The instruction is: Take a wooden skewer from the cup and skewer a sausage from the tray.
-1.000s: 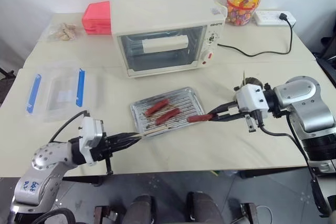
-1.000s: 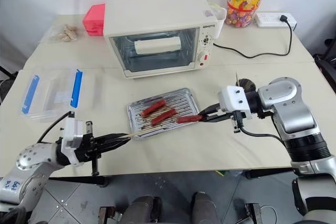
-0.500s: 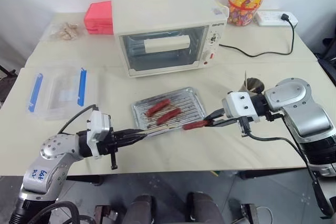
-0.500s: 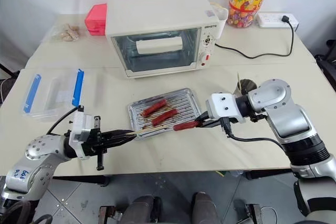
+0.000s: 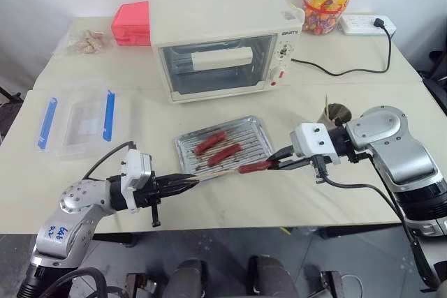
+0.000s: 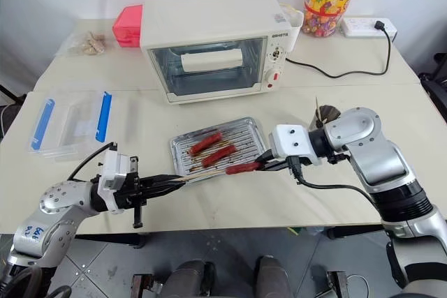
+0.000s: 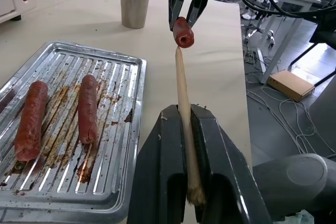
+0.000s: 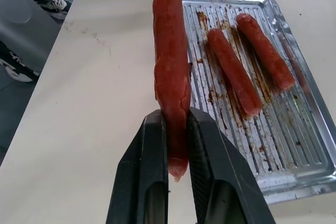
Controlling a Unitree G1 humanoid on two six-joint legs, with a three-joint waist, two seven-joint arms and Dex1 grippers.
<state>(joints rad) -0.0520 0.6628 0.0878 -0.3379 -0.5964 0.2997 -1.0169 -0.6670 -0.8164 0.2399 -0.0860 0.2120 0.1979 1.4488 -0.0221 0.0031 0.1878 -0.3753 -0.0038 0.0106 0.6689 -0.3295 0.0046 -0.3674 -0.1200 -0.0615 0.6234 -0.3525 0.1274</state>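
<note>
Sausage (image 6: 241, 168) now nearer skewer (image 6: 208, 173) tip, long axes collinear, end-on.

2 head views overlook the table (image 5: 300, 200); 2 wrist views closely share the tray (image 7: 126, 145).

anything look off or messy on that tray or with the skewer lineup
Nothing is damaged or spilled. The tray sits askew on the table, its rack stained brown around the two sausages lying there. The wooden skewer in the left pincer points just below the held sausage's end, not centred.
</note>
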